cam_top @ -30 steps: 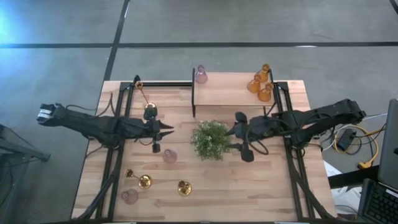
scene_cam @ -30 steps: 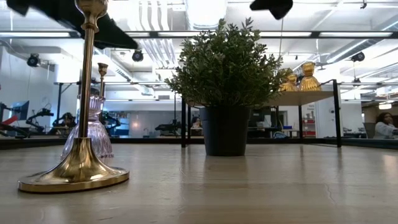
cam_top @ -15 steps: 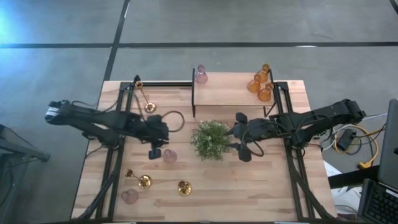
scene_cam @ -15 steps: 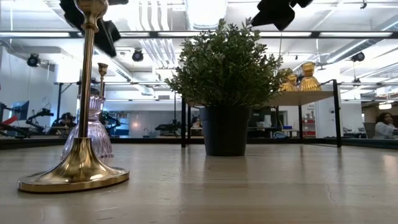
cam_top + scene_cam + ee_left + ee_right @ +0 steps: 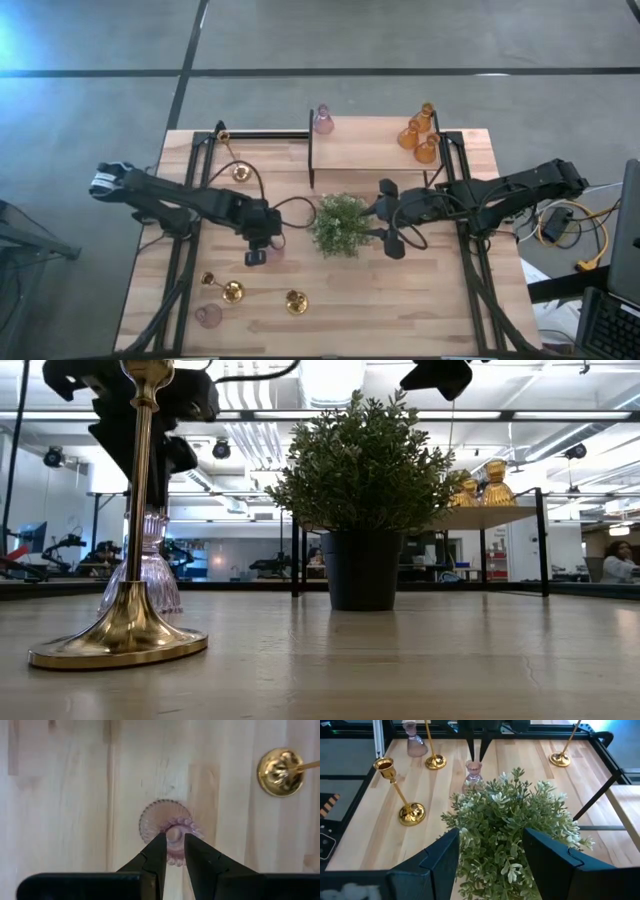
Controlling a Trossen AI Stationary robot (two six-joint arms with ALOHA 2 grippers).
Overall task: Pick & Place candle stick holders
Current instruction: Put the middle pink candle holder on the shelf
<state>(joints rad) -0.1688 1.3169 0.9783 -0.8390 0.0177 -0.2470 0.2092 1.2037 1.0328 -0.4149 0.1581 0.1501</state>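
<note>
**Q:** What is happening at the surface [image 5: 400, 300]?

**A:** The left gripper [image 5: 173, 851] hangs directly above a pink glass holder [image 5: 170, 831] that stands just beside the bushy plant [image 5: 340, 224], its jaws narrow, bracketing the holder's mouth from above and not yet closed on it.

**Q:** How should the pick go?

**A:** Likely a straight descent, keeping the neck centred between the fingers [image 5: 152, 862], then a firm close below the beaded rim; glass may slip or tip if caught off-centre. The plant's leaves sit near, so a vertical lift looks safest.

**Q:** And the right gripper [image 5: 490, 852]?

**A:** It waits on the plant's far side, jaws half open, holding nothing.

**Q:** What changed over the past second?

**A:** The left arm has swung from near the brass holder [image 5: 240, 173] at the back rail across to the pink one; the right arm has barely moved.
</note>
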